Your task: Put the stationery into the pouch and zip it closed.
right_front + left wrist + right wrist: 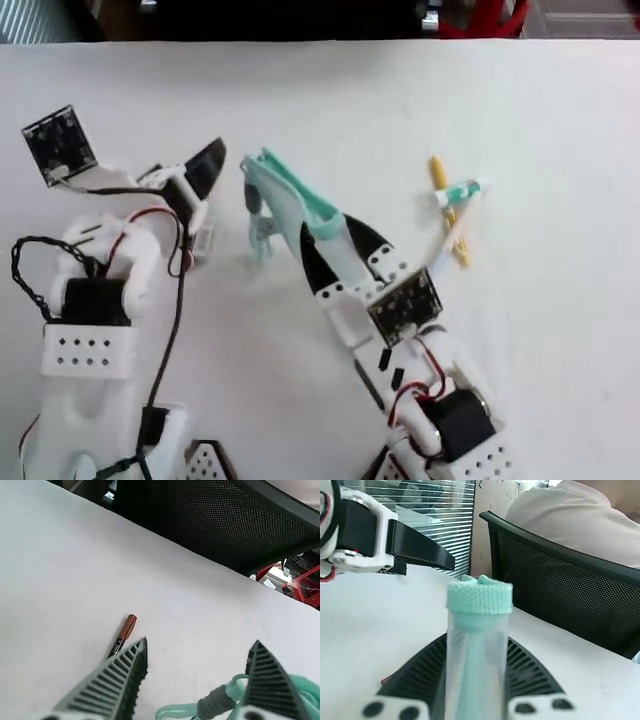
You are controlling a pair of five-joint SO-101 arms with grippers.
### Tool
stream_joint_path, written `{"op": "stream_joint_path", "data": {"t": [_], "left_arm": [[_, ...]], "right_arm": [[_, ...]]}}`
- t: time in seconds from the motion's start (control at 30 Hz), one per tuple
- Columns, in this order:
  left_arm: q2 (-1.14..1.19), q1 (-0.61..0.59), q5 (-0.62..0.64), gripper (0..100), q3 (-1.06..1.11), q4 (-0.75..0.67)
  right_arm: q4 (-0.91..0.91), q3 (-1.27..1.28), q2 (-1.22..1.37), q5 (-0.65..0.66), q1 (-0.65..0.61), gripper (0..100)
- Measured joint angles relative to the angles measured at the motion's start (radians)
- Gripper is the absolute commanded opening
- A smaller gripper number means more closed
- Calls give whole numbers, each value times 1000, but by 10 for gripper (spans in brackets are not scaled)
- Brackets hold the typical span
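A clear pouch (295, 200) with teal trim is held up off the white table (330, 90), my right gripper (338, 245) shut on its near end. In the right wrist view the pouch (479, 630) stands upright between the jaws. Its teal cord with a grey pull (215, 706) hangs just by my left gripper (200, 645), which stands open to the pouch's left (205, 200). A brown pen (124, 634) lies on the table just beyond one left finger. A yellow pencil (457, 240) and a white and teal pen (460, 192) lie crossed to the right of the pouch.
A black mesh chair (570, 585) stands past the table's far edge, with a seated person behind it. Red objects (300, 587) lie beyond the table. Bare table stretches along the far side and to the right.
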Motion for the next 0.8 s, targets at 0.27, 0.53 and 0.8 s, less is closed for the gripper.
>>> {"op": "stream_joint_path", "data": {"t": [0.27, 0.53, 0.8], "left_arm": [[0, -115, -207, 318, 41, 52], [160, -101, -465, 319, 28, 71], [637, -101, -509, 317, -216, 127]], "right_arm": [[219, 83, -235, 120, -2, 18], [279, 81, -241, 135, 0, 18], [279, 80, -241, 92, 196, 18]]}}
